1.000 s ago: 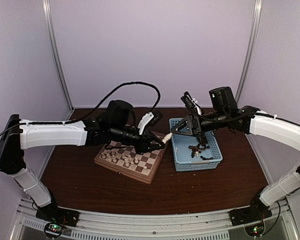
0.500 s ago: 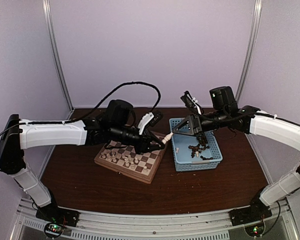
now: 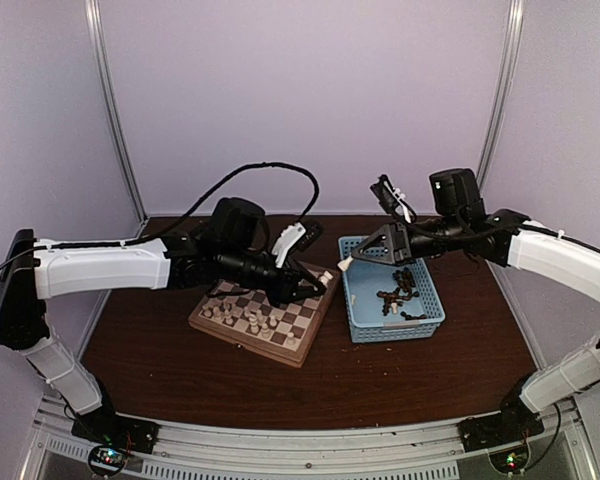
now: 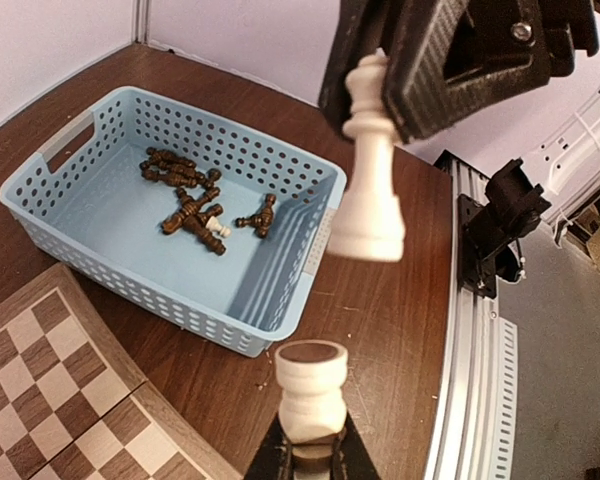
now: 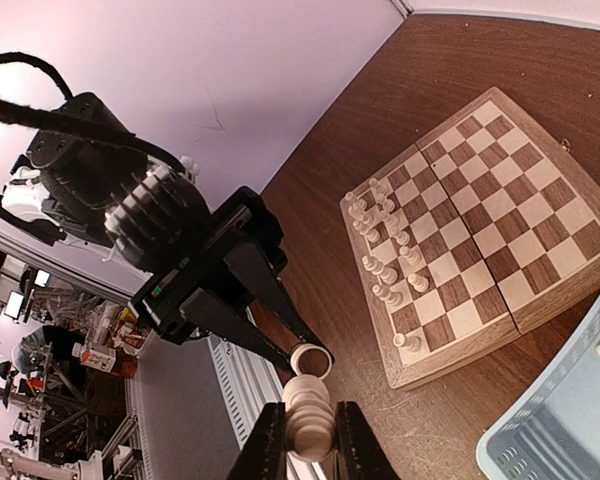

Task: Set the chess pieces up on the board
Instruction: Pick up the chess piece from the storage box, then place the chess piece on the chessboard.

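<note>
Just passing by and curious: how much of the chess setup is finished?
Done: a cluster of cream pieces stands on the board. In hand: the left end effector grips a cream rook, the right end effector a taller cream piece. Remaining: the dark pieces lying in the blue basket.

The left arm (image 3: 100, 268) reaches from its base to the right, with the white forearm almost level. The right arm (image 3: 560, 258) reaches to the left in a similar way, a little higher. The two wrists point toward each other in the middle. The left gripper (image 4: 310, 440) has its fingers pressed on a cream piece (image 4: 311, 385). The right gripper (image 5: 308, 420) is clamped on a tall cream piece (image 4: 368, 170) that hangs down from it. The tips are just beside each other and seem not to touch.
</note>
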`<action>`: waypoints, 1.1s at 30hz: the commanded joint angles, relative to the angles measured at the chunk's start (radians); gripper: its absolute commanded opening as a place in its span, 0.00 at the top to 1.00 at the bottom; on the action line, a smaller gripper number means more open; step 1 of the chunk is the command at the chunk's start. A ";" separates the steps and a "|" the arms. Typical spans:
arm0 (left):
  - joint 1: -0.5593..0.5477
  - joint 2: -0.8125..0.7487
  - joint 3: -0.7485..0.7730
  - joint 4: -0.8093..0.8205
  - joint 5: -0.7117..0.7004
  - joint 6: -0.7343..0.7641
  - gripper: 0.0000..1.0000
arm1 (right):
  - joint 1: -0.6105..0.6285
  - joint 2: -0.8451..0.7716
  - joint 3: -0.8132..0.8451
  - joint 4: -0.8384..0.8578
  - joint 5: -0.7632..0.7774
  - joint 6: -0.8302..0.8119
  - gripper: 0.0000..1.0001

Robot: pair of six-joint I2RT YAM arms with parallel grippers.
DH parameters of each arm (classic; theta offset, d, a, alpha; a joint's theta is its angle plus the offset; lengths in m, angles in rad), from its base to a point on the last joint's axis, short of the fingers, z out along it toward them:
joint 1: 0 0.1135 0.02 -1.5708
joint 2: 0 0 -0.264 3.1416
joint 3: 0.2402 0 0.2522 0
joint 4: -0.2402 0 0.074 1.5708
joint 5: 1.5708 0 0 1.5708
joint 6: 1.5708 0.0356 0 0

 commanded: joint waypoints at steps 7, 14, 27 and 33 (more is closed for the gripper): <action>0.093 -0.146 -0.148 0.087 -0.089 -0.165 1.00 | -0.006 -0.120 -0.055 0.139 -0.104 -0.061 1.00; 0.154 -0.232 -0.199 0.051 -0.151 -0.171 1.00 | 0.010 -0.217 -0.088 0.168 -0.160 -0.168 1.00; 0.275 -0.354 -0.275 -0.017 -0.209 -0.238 1.00 | 0.082 -0.175 -0.023 0.102 -0.122 -0.249 0.98; 0.319 -0.403 -0.296 -0.075 -0.204 -0.238 1.00 | 0.154 -0.119 0.030 0.039 -0.020 -0.319 0.97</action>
